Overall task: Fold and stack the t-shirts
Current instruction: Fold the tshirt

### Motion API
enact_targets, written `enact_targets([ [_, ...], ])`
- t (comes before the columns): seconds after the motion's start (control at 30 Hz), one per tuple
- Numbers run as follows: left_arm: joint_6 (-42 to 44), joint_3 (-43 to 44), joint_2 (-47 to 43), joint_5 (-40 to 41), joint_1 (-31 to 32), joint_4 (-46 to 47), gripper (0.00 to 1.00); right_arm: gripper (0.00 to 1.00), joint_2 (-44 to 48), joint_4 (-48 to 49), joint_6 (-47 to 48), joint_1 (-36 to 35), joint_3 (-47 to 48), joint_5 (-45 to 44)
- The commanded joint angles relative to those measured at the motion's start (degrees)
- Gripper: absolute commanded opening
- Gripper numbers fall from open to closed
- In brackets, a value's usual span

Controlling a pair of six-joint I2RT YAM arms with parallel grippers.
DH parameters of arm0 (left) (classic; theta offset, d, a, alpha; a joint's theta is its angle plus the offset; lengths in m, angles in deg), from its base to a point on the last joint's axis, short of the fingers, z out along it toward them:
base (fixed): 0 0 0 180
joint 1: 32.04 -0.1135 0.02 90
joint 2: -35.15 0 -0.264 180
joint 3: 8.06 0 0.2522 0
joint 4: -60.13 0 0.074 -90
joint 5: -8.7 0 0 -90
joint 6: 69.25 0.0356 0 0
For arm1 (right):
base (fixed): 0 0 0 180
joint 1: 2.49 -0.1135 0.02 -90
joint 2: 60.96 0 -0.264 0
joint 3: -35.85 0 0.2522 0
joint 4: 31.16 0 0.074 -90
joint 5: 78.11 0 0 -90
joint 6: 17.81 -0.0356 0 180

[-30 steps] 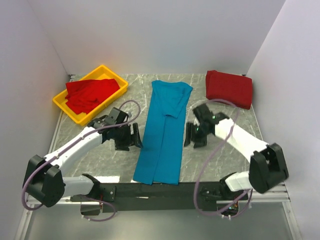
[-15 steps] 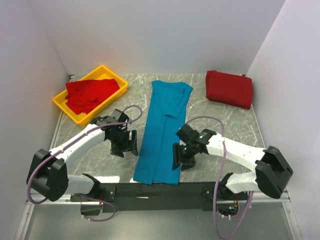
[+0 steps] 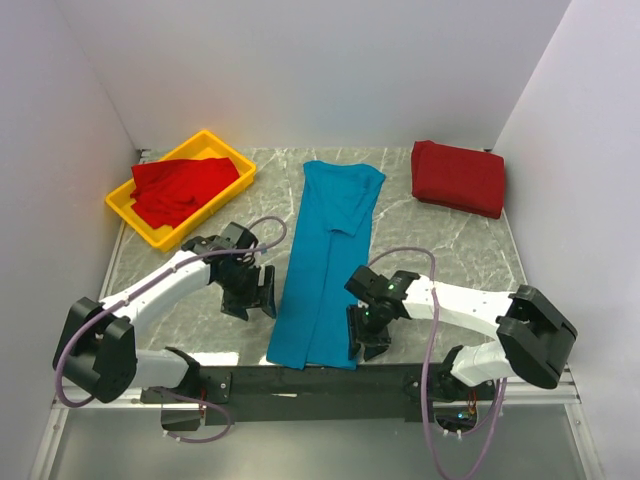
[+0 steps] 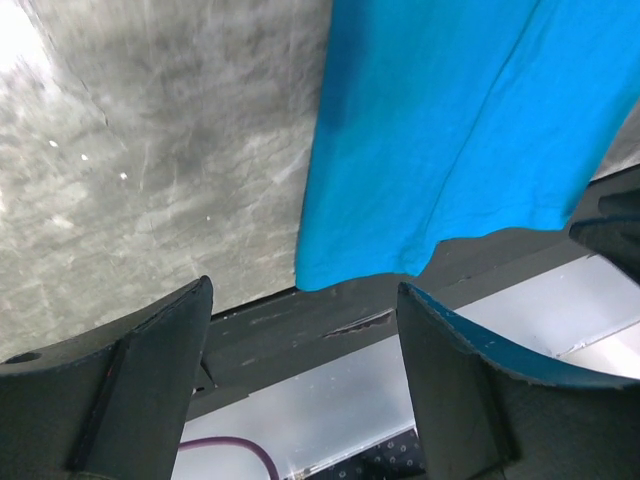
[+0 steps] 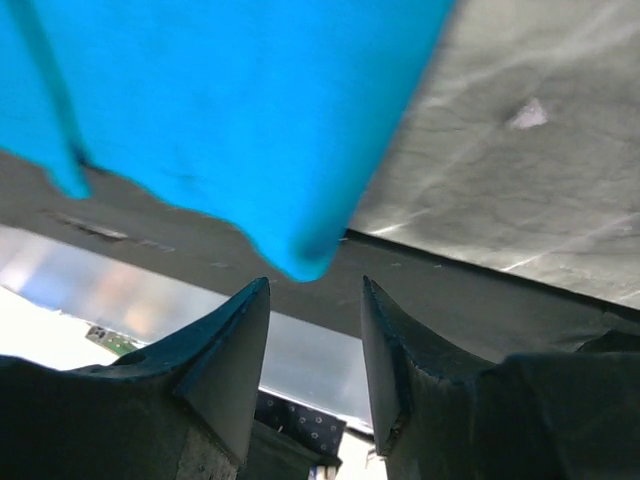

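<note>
A crumpled red t-shirt [image 3: 185,188] lies heaped in the yellow tray [image 3: 212,142] at far left. The left gripper [image 3: 255,295] hovers just beside the teal-blue t-shirt [image 3: 325,270], its fingers [image 4: 150,360] spread wide and holding nothing. That shirt lies mid-table, folded lengthwise into a long, smooth, narrow strip with a sleeve turned over at the far end and its hem reaching the table's near edge. The right gripper [image 3: 362,335] sits at the near right corner of the hem, jaws parted narrowly and empty. A neatly folded dark red t-shirt [image 3: 458,178] rests far right.
</note>
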Motion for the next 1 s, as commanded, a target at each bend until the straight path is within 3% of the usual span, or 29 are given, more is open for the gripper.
enact_targets([
  [0.0, 0.58, -1.36, -1.97, -2.13, -0.21, 1.08, 0.8, 0.48, -0.68, 4.02, -2.14, -0.57, -2.89, 0.47],
  [0.17, 1.19, -1.53, -2.93, -1.86, -0.21, 1.35, 0.8, 0.47, -2.26, 8.6, -3.29, -0.49, -4.74, 0.29],
  [0.63, 1.02, -4.52, -4.52, -4.23, -0.04, 3.98, 0.79, 0.4, -4.11, 8.51, -4.08, -2.16, -4.29, 0.73],
  [0.87, 1.99, -5.13, -3.46, -4.32, 2.68, 4.77, 0.78, 0.12, -4.99, 8.51, -4.34, -2.59, -4.74, 1.43],
  [0.97, 1.11, -6.45, -2.5, -6.25, 4.61, 6.0, 0.76, 0.05, -5.17, 8.25, -4.43, -2.68, -4.91, 1.43],
])
